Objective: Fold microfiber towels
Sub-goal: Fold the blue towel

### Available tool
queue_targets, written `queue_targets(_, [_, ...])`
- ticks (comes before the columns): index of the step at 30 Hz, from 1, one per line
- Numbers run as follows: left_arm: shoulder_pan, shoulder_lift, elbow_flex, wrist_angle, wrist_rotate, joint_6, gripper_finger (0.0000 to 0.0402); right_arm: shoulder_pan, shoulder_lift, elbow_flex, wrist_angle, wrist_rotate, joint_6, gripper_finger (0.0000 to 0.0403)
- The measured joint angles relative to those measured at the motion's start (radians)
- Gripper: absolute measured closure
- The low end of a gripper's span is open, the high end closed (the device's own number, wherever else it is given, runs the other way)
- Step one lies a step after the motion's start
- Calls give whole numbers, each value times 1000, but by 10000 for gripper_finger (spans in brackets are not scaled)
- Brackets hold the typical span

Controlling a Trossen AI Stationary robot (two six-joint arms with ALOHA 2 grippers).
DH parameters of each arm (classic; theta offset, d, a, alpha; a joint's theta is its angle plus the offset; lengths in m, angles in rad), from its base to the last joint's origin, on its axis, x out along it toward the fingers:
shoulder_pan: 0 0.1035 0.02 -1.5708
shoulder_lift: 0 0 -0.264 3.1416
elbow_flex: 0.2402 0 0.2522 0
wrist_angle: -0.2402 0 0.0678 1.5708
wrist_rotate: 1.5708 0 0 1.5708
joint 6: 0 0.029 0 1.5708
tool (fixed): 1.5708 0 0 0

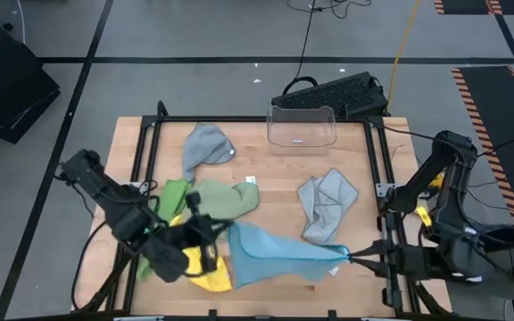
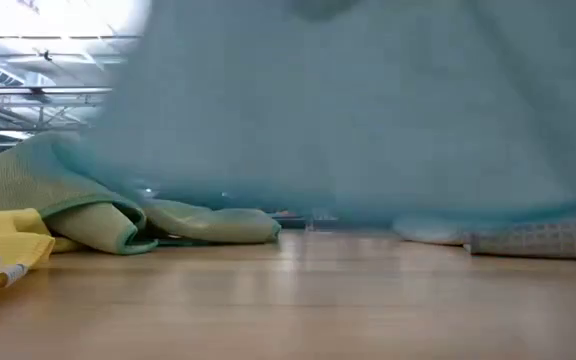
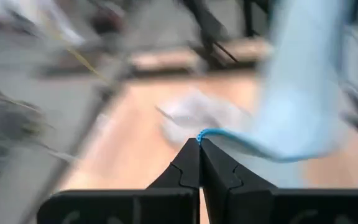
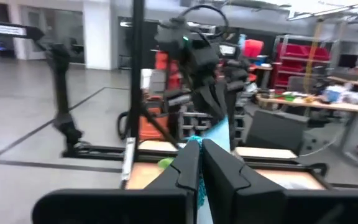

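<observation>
We have the light blue towel [image 1: 270,254] pinched at two corners and stretched between our grippers. The left gripper [image 1: 214,242] is closed on one corner, its fingers [image 3: 191,167] pressed together with only the blue hem showing at their tips. The right gripper [image 1: 353,258] is likewise closed on the opposite corner, and its wrist view shows the blue edge caught between its fingers [image 4: 194,163]. From the left gripper, the cloth runs away toward the right gripper across the near part of the wooden table [image 1: 275,178]. In the low view it hangs as a broad blue sheet just above the tabletop.

To do this step well, we judge that we should keep even tension so the towel stays flat, without pulling so hard that a corner slips free. We should also lay it down on bare wood.

Just beneath and behind the left gripper lie the yellow towel [image 1: 208,276], the bright green towel [image 1: 174,198] and the sage green towel [image 1: 226,201]. We ought to steer the blue cloth clear of these.

One grey towel [image 1: 327,205] lies beyond the right gripper. Another grey towel [image 1: 205,147] and the clear plastic bin [image 1: 302,127] sit farther off.
</observation>
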State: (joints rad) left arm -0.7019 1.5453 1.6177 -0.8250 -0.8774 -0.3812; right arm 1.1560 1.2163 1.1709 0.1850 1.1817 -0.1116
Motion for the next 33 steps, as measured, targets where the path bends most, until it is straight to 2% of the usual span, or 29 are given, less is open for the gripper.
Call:
queue_targets(3, [-29, 20, 0, 58, 172, 41, 399, 25, 0, -2, -18, 0, 46, 392])
queue_targets(5, [-61, 30, 0, 107, 205, 102, 400, 44, 0, -2, -18, 1, 51, 392])
queue_targets(7, [-86, 31, 0, 125, 173, 120, 399, 56, 0, -2, -13, 1, 59, 392])
queue_targets(9, [-99, 26, 1, 116, 92, 115, 399, 59, 0, -2, -12, 16, 72, 392])
queue_targets(13, [-96, 27, 2, 45, -53, 86, 399, 28, 21, -5, -52, 128, 74, 392])
queue_targets(16, [-48, 30, 2, -55, -91, 1, 399, -17, 27, -39, -54, 186, 74, 392])
queue_targets(20, [48, 35, -1, -250, -117, -192, 399, -100, 27, -141, -32, 248, 74, 392])
queue_targets(22, [101, 36, -26, -265, -115, -240, 397, -150, 26, -209, -30, 267, 76, 392])
queue_targets(26, [177, 43, -107, -247, -18, -269, 399, -242, 13, -350, -24, 216, 166, 392])
queue_targets(30, [211, 40, -203, -118, 75, -234, 396, -307, -16, -473, -24, 115, 295, 392])
queue_targets(33, [214, 41, -256, -27, 106, -194, 397, -349, -40, -547, -24, 45, 369, 392])
